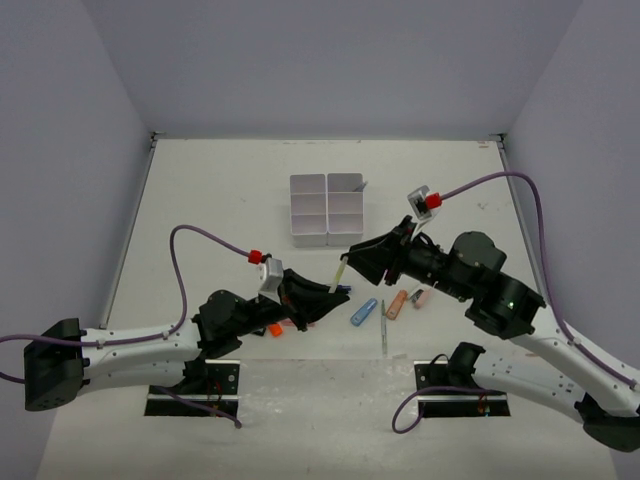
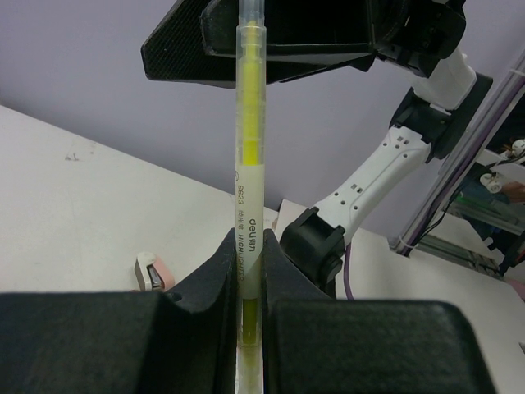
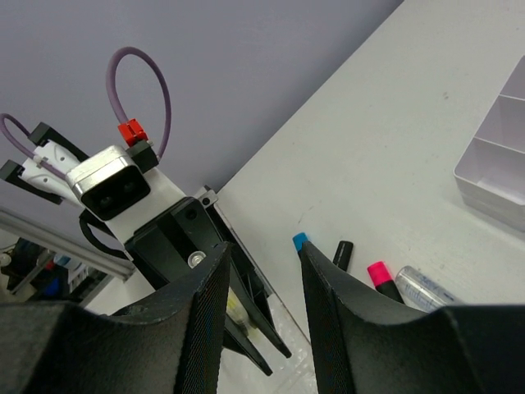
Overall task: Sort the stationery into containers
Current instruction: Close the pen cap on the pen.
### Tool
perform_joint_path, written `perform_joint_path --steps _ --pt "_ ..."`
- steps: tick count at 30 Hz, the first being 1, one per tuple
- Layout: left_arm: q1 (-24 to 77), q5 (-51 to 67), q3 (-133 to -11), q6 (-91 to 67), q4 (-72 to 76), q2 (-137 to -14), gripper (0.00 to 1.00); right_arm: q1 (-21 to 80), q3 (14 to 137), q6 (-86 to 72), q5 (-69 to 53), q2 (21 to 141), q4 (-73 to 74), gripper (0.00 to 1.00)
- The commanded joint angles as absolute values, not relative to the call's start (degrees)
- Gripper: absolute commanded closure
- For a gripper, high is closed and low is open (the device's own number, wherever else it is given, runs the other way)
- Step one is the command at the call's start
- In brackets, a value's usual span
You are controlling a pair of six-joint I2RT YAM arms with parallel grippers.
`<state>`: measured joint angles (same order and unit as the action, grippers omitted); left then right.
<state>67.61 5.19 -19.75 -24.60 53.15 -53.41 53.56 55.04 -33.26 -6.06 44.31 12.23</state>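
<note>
Left wrist: left tool clenched on translucent yellow highlighter pen.
Right wrist alone shows right tool parted, white tabletop beyond.

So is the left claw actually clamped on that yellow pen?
Yes, shut: the left claw has both fingers pressed against the yellow pen between them.
</note>
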Motion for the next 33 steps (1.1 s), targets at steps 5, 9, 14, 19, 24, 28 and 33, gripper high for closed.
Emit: perform_joint_path --steps 5,9,14,19,24,28,33 --pt "67.5 6.2 -19.8 -25.2 55.8 -53.5 1.0 53.5 53.4 -34.9 2.7 38.2 8.0 0.56" --pt "67.5 7.0 -19.9 -25.2 55.5 -53.5 1.0 53.5 52.8 -34.9 4.3 35.1 7.1 0.55" --pt "67.5 7.7 -20.7 -25.0 55.1 -54.3 1.0 53.6 55.9 -31.6 -10.5 40.7 8.3 0.55" --pt "67.5 8.0 -21.5 -25.0 55.1 -55.2 1.0 53.6 54.3 -32.1 -13.8 42.7 6.4 0.56" --pt "67.5 7.8 -22.0 -24.9 54.5 -55.5 1.0 53.7 53.1 -32.6 -14.4 43.4 5.5 0.58" --pt "67.5 6.9 -22.1 -25.0 54.2 -55.4 1.0 53.7 52.0 -33.4 -14.5 43.3 4.3 0.69" --pt "67.5 6.2 -22.9 -25.7 53.6 -55.4 1.0 53.7 50.6 -33.7 -14.4 43.1 3.6 0.83"
